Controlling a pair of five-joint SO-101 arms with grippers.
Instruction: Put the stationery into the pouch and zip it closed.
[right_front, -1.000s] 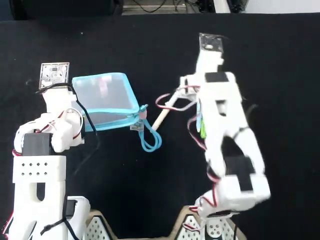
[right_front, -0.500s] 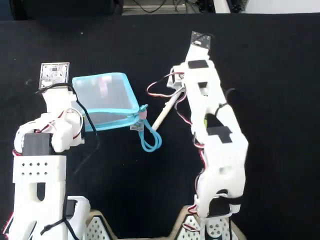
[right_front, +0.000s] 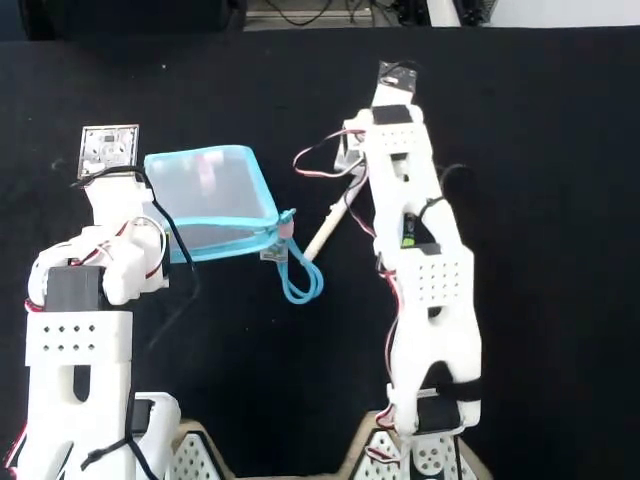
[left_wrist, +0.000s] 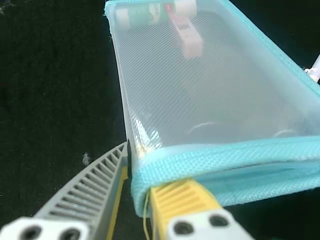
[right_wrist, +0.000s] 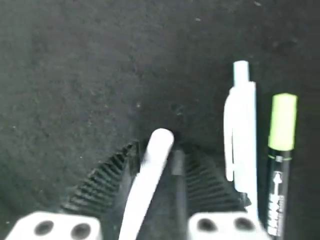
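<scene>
At the table's (right_front: 560, 300) left, the left gripper (left_wrist: 140, 170) clamps the teal edge of the flat-lying pouch (right_front: 205, 195), stationery (left_wrist: 185, 30) already inside, while further right the right gripper (right_wrist: 160, 155), jaws parted, straddles a pale stick (right_wrist: 150, 175) beside a white pen (right_wrist: 240, 125) and green marker (right_wrist: 281, 145).

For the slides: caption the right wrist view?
Right hand straddling a white stick on the black table, a white pen and green-capped marker alongside.

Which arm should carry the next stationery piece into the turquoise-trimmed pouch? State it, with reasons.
Right. The right gripper is at the white stick near the translucent turquoise-trimmed pouch, with a white pen and green-capped marker alongside. The left gripper is clamped on the pouch's edge.
</scene>
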